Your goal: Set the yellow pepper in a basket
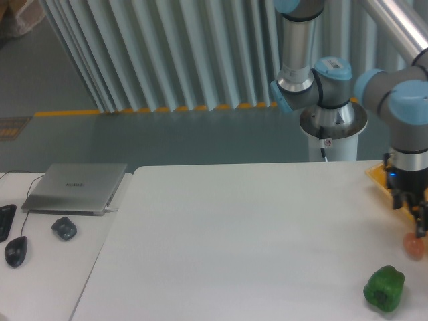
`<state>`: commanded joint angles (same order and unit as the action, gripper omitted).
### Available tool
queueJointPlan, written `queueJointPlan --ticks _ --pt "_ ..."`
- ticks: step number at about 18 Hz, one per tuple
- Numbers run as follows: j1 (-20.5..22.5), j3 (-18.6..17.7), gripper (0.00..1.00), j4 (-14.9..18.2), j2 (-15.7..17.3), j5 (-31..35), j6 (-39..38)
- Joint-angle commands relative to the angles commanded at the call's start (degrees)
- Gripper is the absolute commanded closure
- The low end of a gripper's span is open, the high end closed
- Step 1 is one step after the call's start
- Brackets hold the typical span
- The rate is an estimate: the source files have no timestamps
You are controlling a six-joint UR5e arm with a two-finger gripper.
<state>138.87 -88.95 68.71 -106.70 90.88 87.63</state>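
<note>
At far right edge of desk (234, 234), claw (416, 212) hangs high by basket (376, 175), only a sliver of which shows. Can't tell jaw gap or load; pepper not visible, maybe out of frame. Prob. reach/grasp or drop step. Next: locate pepper, then carry over basket rim & let go.

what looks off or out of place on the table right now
Nothing spilled or damaged. The oddity is framing: the basket is cut off at the right edge behind the gripper, and the yellow pepper isn't visible. The green pepper and small orange-pink fruit sit loose nearby.
</note>
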Motion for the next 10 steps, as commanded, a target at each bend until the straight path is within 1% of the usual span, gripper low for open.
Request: queueJointPlan --ticks 1,3,7,8,10 --pt "-0.2 0.0 0.0 2.5 0.3 0.0 -0.1" --pt "-0.5 0.2 0.0 5.8 1.2 -0.6 -0.2" --pt "-0.4 0.6 0.0 10.5 2.8 -3.3 -0.3" --pt "-0.4 0.6 0.0 10.8 3.4 -3.2 -0.3" --pt "-0.4 0.2 0.0 10.9 3.6 -2.6 -0.7"
